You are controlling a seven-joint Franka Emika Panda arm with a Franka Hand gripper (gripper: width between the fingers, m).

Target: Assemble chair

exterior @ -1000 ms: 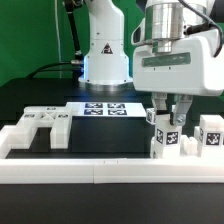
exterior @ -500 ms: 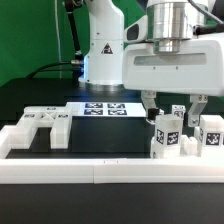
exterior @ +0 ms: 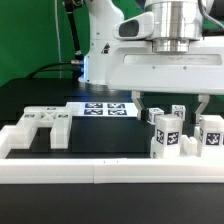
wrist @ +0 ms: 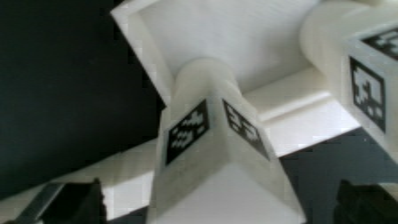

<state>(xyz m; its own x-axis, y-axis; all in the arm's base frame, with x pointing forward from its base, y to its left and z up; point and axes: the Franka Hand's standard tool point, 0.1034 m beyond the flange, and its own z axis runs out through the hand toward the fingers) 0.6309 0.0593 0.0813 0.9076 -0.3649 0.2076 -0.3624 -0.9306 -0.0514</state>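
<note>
Several white chair parts with black-and-white tags stand at the exterior view's right. A tall upright piece (exterior: 166,136) stands just behind the rail, with another tagged piece (exterior: 210,134) beside it. A slotted chair panel (exterior: 40,125) lies at the exterior view's left. My gripper (exterior: 171,105) hovers over the upright piece, open, its fingers (exterior: 140,104) wide apart on either side of the piece's top. In the wrist view the same upright piece (wrist: 214,135) rises between the dark fingertips (wrist: 71,203) with a gap on each side, and the neighbouring piece (wrist: 365,85) shows beside it. Nothing is held.
A long white border rail (exterior: 90,168) runs along the front of the black table. The marker board (exterior: 105,108) lies flat behind the parts, before the arm's white base (exterior: 105,60). A green backdrop stands behind.
The jaws have gone from shut on the upright piece to wide open. The hand has stayed at the same height, and the piece stays standing where it was.
</note>
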